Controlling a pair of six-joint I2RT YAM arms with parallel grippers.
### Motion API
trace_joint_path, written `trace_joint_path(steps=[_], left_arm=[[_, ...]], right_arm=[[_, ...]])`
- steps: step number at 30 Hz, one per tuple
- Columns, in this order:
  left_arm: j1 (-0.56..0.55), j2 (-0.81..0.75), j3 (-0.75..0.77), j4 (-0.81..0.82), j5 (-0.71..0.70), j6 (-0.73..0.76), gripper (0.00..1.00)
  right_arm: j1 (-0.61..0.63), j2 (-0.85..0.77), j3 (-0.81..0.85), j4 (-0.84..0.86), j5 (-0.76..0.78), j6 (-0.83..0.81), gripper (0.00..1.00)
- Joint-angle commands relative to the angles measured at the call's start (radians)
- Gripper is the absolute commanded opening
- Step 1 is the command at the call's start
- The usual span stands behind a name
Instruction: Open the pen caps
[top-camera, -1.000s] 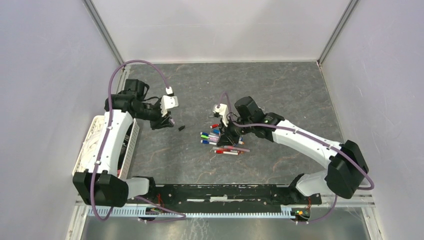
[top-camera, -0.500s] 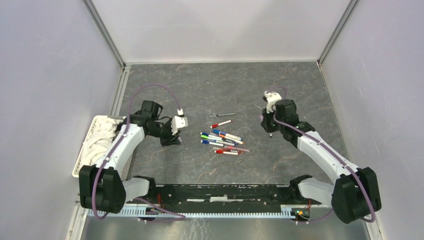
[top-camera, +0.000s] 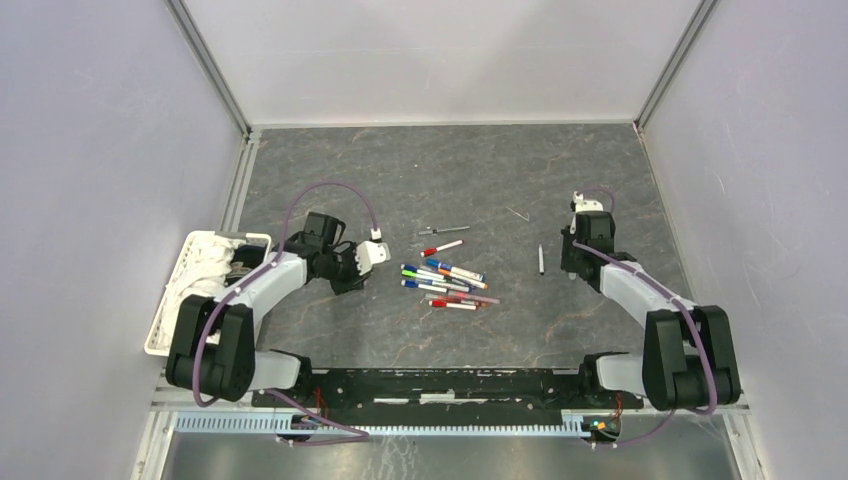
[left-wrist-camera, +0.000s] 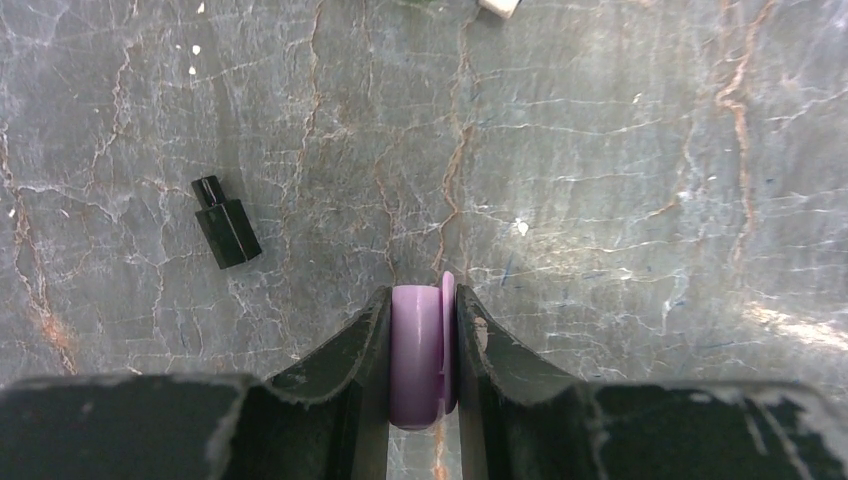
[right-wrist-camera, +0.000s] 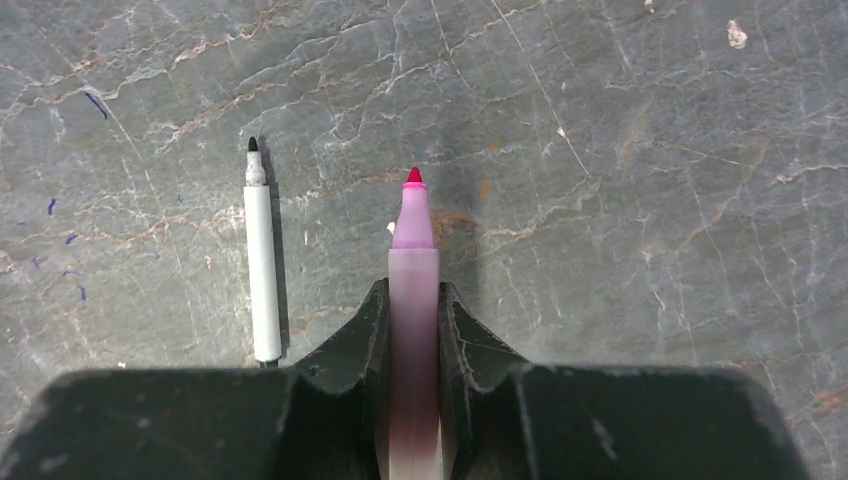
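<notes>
— What's the biggest thing in there?

— The grey veined table (top-camera: 400, 170), walled on three sides. A white basket (top-camera: 170, 300) sits at its left edge with something pale heaped inside; I can't make out what.

— And the arms?

— Both are folded low. The left arm (top-camera: 265, 285) bends in from the basket side and the right arm (top-camera: 640, 290) from the opposite edge. They're well apart, with the heap of pens (top-camera: 447, 280) on the table between them.

— Is that heap capped?

— Most of them show coloured ends, blue, green and red. From above they're too small for me to say more. A grey pen (top-camera: 444, 230) and a red-ended pen (top-camera: 441, 247) lie just beyond the heap, apart from it.

— What has the right gripper (right-wrist-camera: 412, 290) got?

— It's clamped on a pink pen (right-wrist-camera: 412, 230). The barrel runs between the fingers and the bare reddish tip points out over the table. A white pen (right-wrist-camera: 262, 270) lies flat just beside it, roughly parallel, with its cap off and the black nib showing.

— And the left gripper (left-wrist-camera: 424, 300)?

— It's pinching a lilac cap (left-wrist-camera: 420, 350), with the jaws tight against its sides and nothing else between them. A black cap (left-wrist-camera: 225, 222) lies on the table off to one side, apart from the fingers.
</notes>
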Motion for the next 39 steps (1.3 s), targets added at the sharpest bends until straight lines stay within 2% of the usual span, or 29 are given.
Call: trace_joint_path(steps=[1,7,10,12,13,14,16,19,24,27,28,29,30,31,32,36,39], left_arm=[[-0.006,0.028,-0.014,0.108,-0.038,-0.045,0.25],[-0.007,0.035,0.010,0.091,-0.014,-0.068,0.41],[-0.006,0.019,0.048,0.034,0.027,-0.085,0.58],[-0.006,0.013,0.086,-0.013,0.066,-0.104,0.60],[-0.004,0.011,0.106,-0.041,0.089,-0.107,0.72],[-0.004,0.009,0.130,-0.067,0.106,-0.111,0.74],[-0.003,0.002,0.179,-0.118,0.143,-0.121,0.75],[0.006,-0.017,0.254,-0.196,0.197,-0.139,0.75],[0.018,-0.045,0.382,-0.308,0.249,-0.153,0.76],[0.031,-0.064,0.455,-0.365,0.281,-0.158,0.77],[0.035,-0.068,0.475,-0.379,0.291,-0.167,0.87],[0.038,-0.072,0.493,-0.388,0.302,-0.177,0.88],[0.040,-0.076,0.508,-0.392,0.305,-0.195,0.89],[0.041,-0.080,0.523,-0.393,0.306,-0.210,0.98],[0.045,-0.085,0.536,-0.396,0.306,-0.225,1.00],[0.069,-0.114,0.566,-0.383,0.306,-0.286,1.00],[0.086,-0.148,0.576,-0.364,0.274,-0.335,1.00]], right_arm=[[-0.009,0.063,0.008,0.116,-0.007,0.014,0.00],[-0.012,0.136,0.035,0.130,-0.045,-0.004,0.09],[-0.012,0.159,0.041,0.129,-0.064,-0.006,0.18],[-0.013,0.167,0.047,0.124,-0.072,-0.005,0.26],[-0.011,0.171,0.051,0.118,-0.076,-0.005,0.33],[-0.010,0.172,0.057,0.111,-0.078,-0.004,0.39],[-0.011,0.171,0.066,0.097,-0.079,-0.007,0.43],[-0.011,0.161,0.078,0.073,-0.069,-0.004,0.44],[-0.012,0.102,0.083,0.050,-0.037,-0.001,0.39],[-0.009,0.066,0.101,0.048,-0.076,-0.012,0.45],[-0.006,0.053,0.115,0.051,-0.096,-0.013,0.48],[0.004,0.045,0.129,0.056,-0.113,-0.021,0.50],[0.018,0.039,0.155,0.055,-0.117,-0.027,0.53],[0.040,0.042,0.180,0.055,-0.127,-0.040,0.55],[0.065,0.049,0.213,0.057,-0.132,-0.057,0.57],[0.230,0.133,0.353,0.064,-0.222,-0.205,0.64],[0.321,0.239,0.446,0.076,-0.269,-0.303,0.64]])
